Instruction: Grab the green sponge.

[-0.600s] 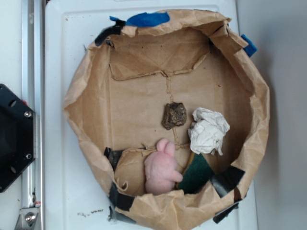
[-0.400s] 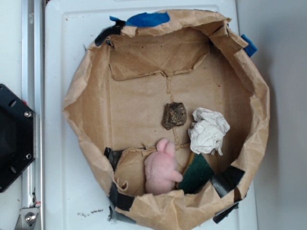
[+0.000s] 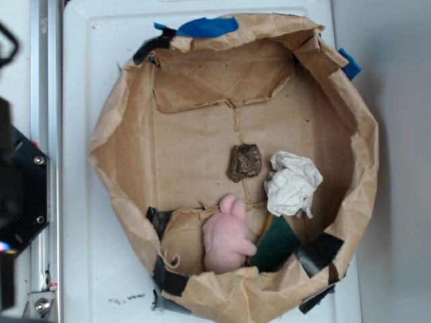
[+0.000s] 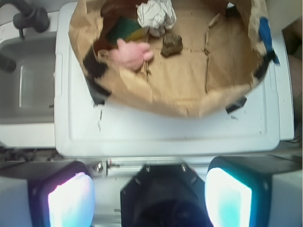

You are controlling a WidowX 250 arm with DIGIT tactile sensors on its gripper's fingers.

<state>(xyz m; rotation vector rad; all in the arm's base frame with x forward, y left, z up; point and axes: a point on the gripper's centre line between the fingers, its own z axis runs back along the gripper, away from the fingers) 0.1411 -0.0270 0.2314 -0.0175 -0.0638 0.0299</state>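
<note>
Although my gripper (image 4: 149, 189) is far back from the work, its two fingers (image 4: 70, 201) fill the bottom of the wrist view with a wide gap between them, so I read it as open and holding nothing. Ahead of it a brown paper bag (image 3: 114, 134), rolled down and taped into a shallow bowl, sits on a white tray (image 3: 87, 67), probably to keep loose things from sliding off. The green sponge (image 3: 276, 243) lies at the bag's near edge in the exterior view, wedged between a pink plush toy (image 3: 227, 235) touching one side and a crumpled white paper ball (image 3: 291, 183) at its other end. A brown lump (image 3: 244, 161) sits just beside the paper. I see only part of the sponge: the plush and the bag's folded rim cover the rest, and in the wrist view it is a dark patch (image 4: 124, 29) in shadow. In the exterior view the arm is only a dark blur at the left edge
</note>
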